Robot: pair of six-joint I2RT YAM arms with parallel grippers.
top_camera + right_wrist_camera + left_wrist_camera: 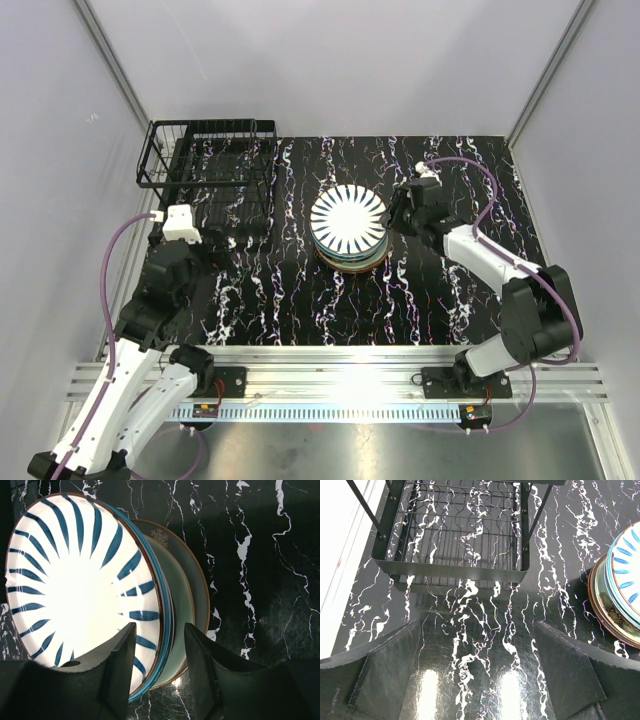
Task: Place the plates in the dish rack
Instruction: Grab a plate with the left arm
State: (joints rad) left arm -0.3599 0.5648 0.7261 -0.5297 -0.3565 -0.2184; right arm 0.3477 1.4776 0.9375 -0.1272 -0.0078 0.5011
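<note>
A stack of plates sits mid-table, topped by a white plate with dark radial stripes. Below it I see a teal rim, a pale green plate and a brown plate. My right gripper is at the stack's right edge. In the right wrist view that gripper is open and straddles the rims, one finger over the striped plate, the other over the lower plates' rims. The black wire dish rack stands at the back left with nothing in it. My left gripper hangs open just before the rack.
The table is black marble-patterned. Pale walls close in the left, back and right sides. The stack of plates shows at the right edge of the left wrist view.
</note>
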